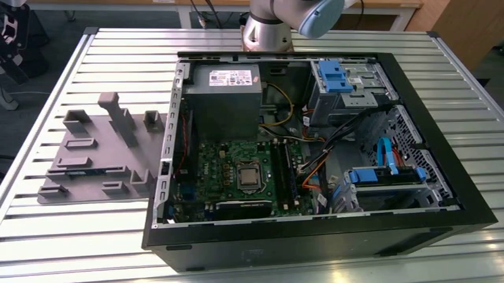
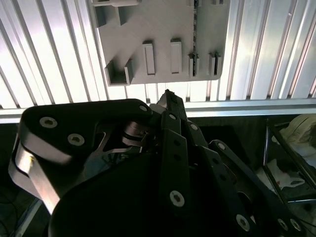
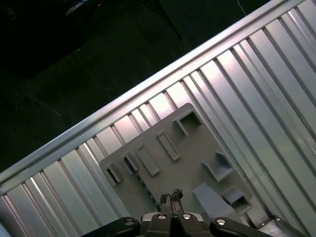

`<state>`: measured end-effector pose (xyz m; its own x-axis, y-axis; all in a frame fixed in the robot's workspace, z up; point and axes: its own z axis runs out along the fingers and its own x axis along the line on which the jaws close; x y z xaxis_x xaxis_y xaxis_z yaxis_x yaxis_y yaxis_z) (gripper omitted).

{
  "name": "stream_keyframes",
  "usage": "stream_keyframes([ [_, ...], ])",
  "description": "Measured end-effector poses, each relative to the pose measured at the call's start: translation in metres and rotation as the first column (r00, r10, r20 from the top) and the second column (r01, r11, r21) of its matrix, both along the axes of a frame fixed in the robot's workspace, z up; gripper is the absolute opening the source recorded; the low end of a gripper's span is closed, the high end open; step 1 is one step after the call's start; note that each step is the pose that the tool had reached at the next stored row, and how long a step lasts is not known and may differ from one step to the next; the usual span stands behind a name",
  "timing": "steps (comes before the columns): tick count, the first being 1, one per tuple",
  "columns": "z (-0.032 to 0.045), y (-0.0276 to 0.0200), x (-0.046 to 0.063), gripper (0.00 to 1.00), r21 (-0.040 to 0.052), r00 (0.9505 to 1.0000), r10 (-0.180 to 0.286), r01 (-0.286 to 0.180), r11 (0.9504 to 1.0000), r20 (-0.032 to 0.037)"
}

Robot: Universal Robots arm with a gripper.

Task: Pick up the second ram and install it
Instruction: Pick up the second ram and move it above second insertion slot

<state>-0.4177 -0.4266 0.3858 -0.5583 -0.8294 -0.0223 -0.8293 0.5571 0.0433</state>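
Gripper (image 2: 168,95) found closed: in both wrist views the two fingertips (image 3: 171,193) meet at a point with nothing seen clamped between them. It hangs over the gray tray (image 2: 148,24), clear of it and touching nothing. The second ram (image 1: 101,171) is located in the tray, standing on its long edge in a narrow slot between small upright brackets near one edge of the tray; in the second wrist view it reads as a thin dark strip (image 2: 195,29). The tray lies flat on the ribbed metal table (image 1: 118,59). Just beside the tray, on the exterior view's right, lies an open black computer case (image 1: 315,242) with the green motherboard (image 1: 212,171) exposed inside. The arm (image 1: 266,29) rises from the table well apart from the tray, behind the case.
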Motion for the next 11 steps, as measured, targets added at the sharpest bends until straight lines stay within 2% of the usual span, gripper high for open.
stream_keyframes([
  [11,0.0,0.0,0.0,0.11,0.0,0.9998,0.022,-0.022,0.9998,0.0],
])
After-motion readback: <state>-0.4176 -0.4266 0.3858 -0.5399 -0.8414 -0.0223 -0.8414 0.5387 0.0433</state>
